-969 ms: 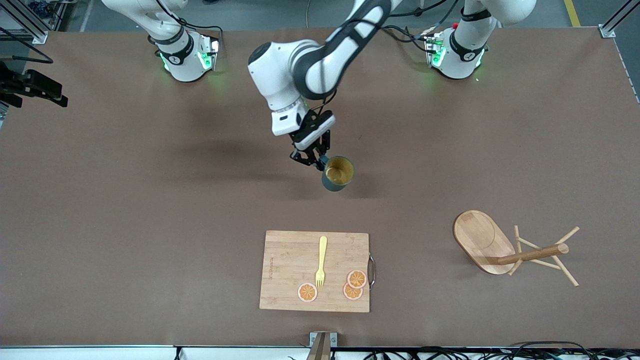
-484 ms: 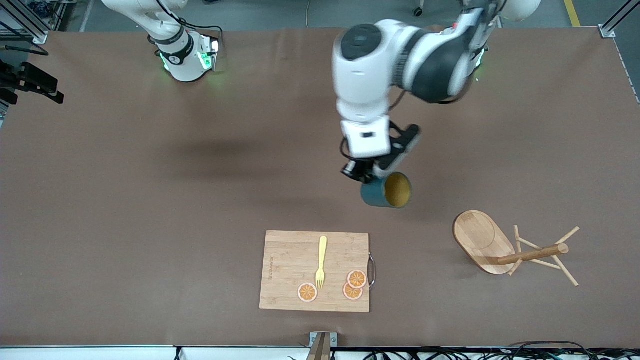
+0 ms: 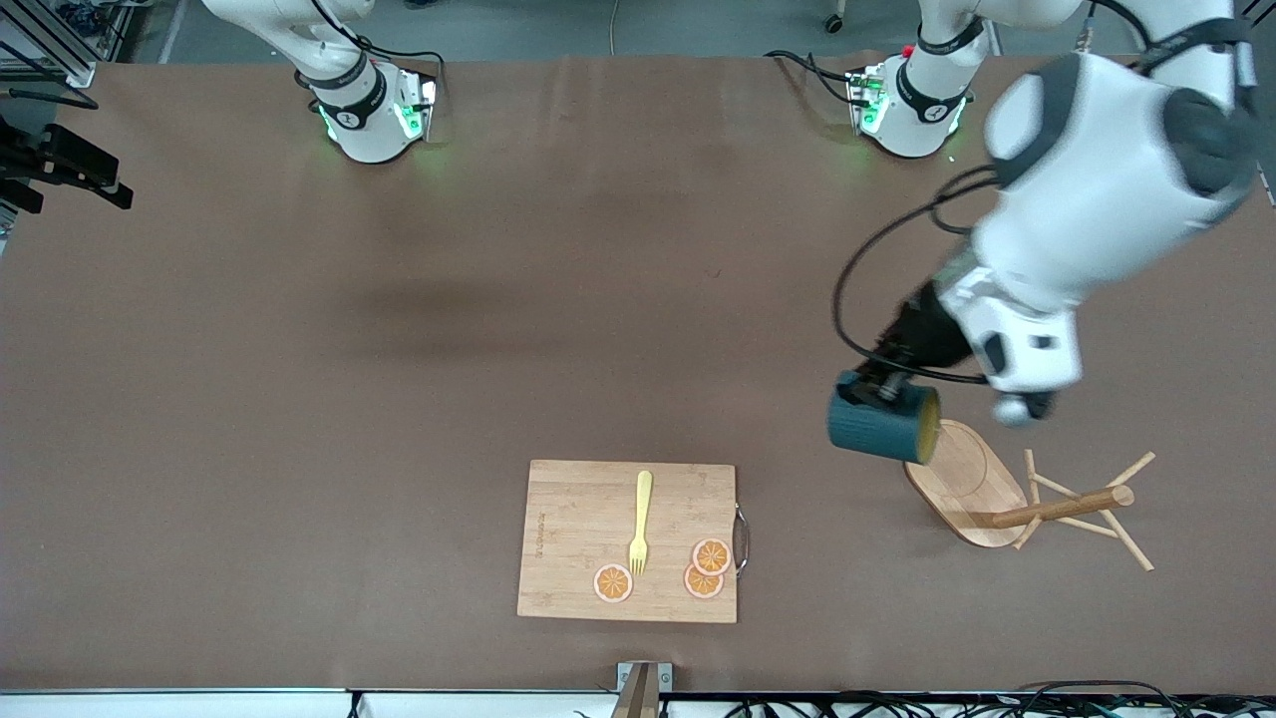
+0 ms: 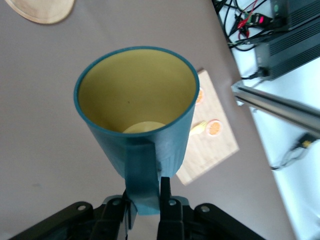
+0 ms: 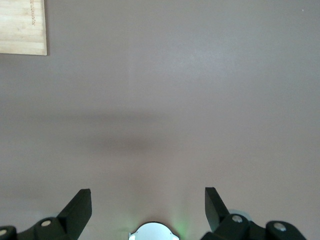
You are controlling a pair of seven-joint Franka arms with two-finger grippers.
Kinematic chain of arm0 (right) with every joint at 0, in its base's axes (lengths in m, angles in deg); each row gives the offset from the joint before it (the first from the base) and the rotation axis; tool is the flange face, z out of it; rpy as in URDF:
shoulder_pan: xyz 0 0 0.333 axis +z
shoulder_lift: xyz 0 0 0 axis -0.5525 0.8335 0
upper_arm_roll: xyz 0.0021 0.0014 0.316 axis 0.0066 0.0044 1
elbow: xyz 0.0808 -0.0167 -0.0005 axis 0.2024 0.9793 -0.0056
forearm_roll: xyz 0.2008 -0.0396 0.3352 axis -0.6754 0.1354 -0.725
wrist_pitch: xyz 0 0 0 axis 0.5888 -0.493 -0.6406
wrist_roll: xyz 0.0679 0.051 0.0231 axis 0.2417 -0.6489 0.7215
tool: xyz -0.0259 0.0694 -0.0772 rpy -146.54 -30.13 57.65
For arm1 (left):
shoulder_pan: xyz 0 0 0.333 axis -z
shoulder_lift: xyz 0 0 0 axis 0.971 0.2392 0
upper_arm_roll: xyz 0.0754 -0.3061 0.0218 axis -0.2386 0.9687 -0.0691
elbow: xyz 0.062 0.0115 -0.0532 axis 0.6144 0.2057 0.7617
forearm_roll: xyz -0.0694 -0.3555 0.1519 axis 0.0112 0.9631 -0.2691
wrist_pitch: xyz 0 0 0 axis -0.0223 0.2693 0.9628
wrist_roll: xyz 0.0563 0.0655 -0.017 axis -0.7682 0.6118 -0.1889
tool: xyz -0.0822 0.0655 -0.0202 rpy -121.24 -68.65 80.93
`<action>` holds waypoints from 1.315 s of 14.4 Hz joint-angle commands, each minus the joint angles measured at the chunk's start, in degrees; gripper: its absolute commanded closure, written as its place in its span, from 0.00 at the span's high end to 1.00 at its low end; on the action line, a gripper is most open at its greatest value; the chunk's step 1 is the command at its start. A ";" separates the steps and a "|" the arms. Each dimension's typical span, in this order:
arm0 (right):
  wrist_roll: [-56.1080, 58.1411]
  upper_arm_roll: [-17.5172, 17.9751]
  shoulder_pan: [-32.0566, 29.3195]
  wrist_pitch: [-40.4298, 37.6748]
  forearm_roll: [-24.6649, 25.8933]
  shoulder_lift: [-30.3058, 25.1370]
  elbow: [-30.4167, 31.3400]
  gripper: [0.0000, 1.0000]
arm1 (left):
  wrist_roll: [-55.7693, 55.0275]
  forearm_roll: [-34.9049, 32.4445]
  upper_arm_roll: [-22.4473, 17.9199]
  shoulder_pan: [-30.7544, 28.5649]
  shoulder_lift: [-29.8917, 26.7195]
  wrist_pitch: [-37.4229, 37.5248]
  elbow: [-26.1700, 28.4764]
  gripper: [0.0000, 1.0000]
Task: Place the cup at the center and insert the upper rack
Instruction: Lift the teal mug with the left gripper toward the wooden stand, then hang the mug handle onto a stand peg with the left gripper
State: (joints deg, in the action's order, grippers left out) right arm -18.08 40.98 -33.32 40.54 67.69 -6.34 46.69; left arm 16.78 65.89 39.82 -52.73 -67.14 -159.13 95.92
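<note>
Left gripper [image 4: 148, 200] clamped on cup [image 3: 882, 423] handle.

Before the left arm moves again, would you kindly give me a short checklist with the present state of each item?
1. Left gripper shut on the cup handle: ok.
2. Cup lifted off the table, over the mug tree's base edge: ok.
3. Cup upright: not ok, tipped sideways.
4. Mug tree standing: ok.
5. Right gripper open, holding nothing, waiting: ok.
6. Cutting board apart from the cup: ok.
</note>
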 commanded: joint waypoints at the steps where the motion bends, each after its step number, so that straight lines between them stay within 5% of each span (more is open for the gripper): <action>1: 1.74 0.02 -0.39 0.25 0.42 -1.76 2.03 1.00 | 6.47 13.41 0.81 -7.14 -0.53 0.70 1.60 0.01; 6: 1.74 0.28 -0.04 -0.28 2.27 -1.76 2.21 1.00 | 15.62 29.71 0.72 -15.94 3.94 5.61 1.86 0.01; 11: 1.65 0.37 -0.13 -0.45 2.27 -1.85 2.21 1.00 | 27.84 34.90 0.81 -22.80 8.96 11.86 1.86 0.01; 19: 1.74 0.37 -0.04 -0.54 2.27 -1.85 2.21 1.00 | 30.14 36.23 0.90 -24.13 11.16 13.97 2.65 0.01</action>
State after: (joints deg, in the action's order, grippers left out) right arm -16.92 41.01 -33.32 39.89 69.10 -6.34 47.10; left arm 46.17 100.66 40.68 -76.67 -56.28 -146.40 98.47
